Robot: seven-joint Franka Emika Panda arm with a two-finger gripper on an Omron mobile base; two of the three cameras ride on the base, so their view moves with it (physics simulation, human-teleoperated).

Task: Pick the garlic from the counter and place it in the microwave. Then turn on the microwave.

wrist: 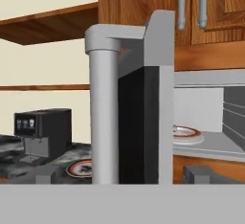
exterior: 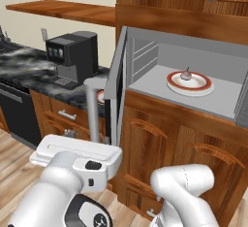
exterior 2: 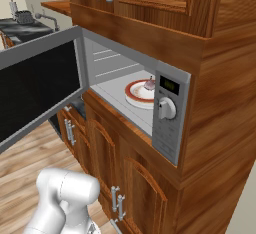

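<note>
The microwave point(exterior: 193, 51) stands open, its black glass door point(exterior: 116, 88) swung out to the left. Inside, the garlic point(exterior: 186, 74) rests on a red-rimmed plate point(exterior: 201, 86); it also shows in the right base view as the garlic point(exterior 2: 149, 84) on the plate point(exterior 2: 136, 94), left of the round knob point(exterior 2: 166, 109). My gripper point(wrist: 122, 176) is open just in front of the door's free edge point(wrist: 143, 122) and its vertical bar handle point(wrist: 104, 117). One fingertip point(wrist: 45, 175) shows left of the handle and the other on the right. Nothing is held.
A black-and-grey coffee machine point(exterior: 72, 56) stands on the dark marble counter point(exterior: 24, 71) to the left. A second red-rimmed plate point(wrist: 80, 168) lies on the counter, partly behind the door. A wooden shelf point(exterior: 63, 10) hangs above. Wooden cabinets point(exterior: 160, 148) are below.
</note>
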